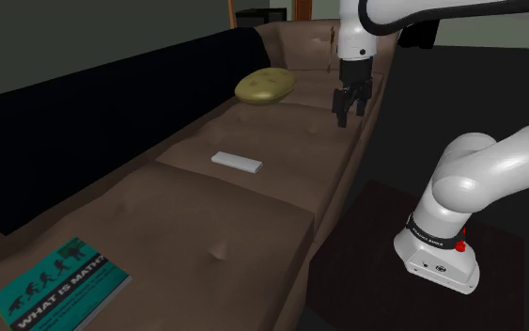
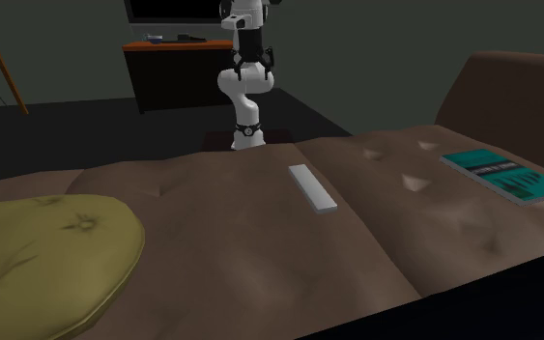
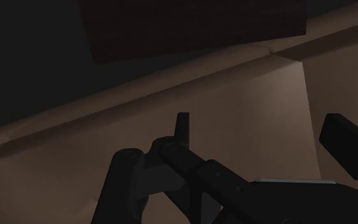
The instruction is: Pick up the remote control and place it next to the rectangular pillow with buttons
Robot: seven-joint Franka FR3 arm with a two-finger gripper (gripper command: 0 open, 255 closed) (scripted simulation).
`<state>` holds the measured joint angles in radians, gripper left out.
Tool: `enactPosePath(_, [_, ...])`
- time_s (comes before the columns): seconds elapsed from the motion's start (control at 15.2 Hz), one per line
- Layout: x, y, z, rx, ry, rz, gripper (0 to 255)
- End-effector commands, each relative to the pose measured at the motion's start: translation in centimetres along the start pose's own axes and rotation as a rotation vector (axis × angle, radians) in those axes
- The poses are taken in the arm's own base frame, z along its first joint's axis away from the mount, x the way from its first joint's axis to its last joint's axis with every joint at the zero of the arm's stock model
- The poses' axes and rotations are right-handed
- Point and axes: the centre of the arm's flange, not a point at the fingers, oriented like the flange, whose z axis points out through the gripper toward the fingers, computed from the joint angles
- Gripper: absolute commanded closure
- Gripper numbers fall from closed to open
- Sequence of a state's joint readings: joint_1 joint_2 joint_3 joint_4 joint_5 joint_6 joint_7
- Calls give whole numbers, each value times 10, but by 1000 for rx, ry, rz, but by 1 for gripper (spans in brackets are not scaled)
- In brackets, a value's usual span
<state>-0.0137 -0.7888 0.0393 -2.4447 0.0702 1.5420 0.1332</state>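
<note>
One remote [image 1: 237,163]: pale flat bar, lying on middle seat cushion of brown sofa [image 1: 206,226], centre of shoulder view, untouched. One olive tufted pillow [image 1: 265,86]: upper centre, on next cushion, well apart from remote. One teal book [image 1: 60,287]: lower left, no part in task. My fingers [image 3: 346,145]: spread wide, empty, hanging above sofa's front edge, right of pillow. Step in hand, my judgement: approach, grasp not begun. Next move calls for: travel down-left to remote, line up across its narrow width, descend, close.

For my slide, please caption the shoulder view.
Open hand near brown sofa; white remote lies between olive pillow and teal book.
</note>
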Motion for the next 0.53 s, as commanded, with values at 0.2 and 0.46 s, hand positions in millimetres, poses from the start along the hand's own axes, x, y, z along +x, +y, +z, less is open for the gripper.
enactPosePath(0.2, [33, -14, 14, -2, 6, -12, 0])
enactPosePath(0.46, [78, -34, 32, -5, 15, -28, 0])
